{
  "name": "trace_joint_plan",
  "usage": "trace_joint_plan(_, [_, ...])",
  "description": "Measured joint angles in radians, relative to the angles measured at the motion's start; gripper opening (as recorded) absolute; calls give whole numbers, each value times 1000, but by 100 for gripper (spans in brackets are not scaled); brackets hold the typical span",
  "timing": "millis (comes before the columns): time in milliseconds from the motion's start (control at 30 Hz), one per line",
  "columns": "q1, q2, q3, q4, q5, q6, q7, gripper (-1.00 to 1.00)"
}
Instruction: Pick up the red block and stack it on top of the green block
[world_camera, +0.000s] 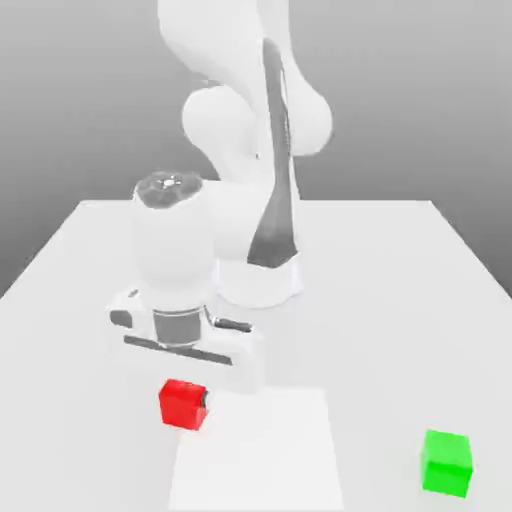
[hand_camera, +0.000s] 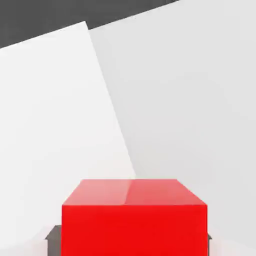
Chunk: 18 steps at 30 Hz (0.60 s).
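Nearest to where I stand lies a bright white rectangle (world_camera: 258, 460) on the pale tabletop (world_camera: 80, 400), and I'll place everything by it. Off past its edge on the exterior view's right, well apart from it, sits the green block (world_camera: 446, 463), upright, its faces a plain, even green. By the rectangle's far corner on the exterior view's left is the red block (world_camera: 183, 405), seen across that side's edge; whether it touches the surface or hangs a little above it, I can't tell from over here.

The gripper (hand_camera: 133, 242) has its jaws pinching the red block: the hand view has dark pads (hand_camera: 54, 241) against two opposite sides of the cube, with the block filling the space between them. The cube's faces are plain red, and a paler, glossy-looking patch crosses one of them, its boundary slanting.

Above the rectangle's same far corner, the white hand housing (world_camera: 190, 362) reaches across, marked by a long dark slot and a rounded dark patch near one end. Whatever small detail those dark parts carry, I can't make out as lettering. The white arm (world_camera: 230, 210) rises from there and bends back, a long grey panel running down one link, to its base (world_camera: 258, 282) beyond the rectangle. Behind it all, the backdrop (world_camera: 400, 100) is a soft grey, darker toward the table's far edge.
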<state>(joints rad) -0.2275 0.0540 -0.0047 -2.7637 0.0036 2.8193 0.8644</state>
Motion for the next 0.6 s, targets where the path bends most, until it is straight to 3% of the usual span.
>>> trace_joint_plan(467, [404, 104, 238, 331, -69, -235, 303, -100])
trace_joint_plan(600, [459, 212, 234, 369, -130, -166, 372, -100])
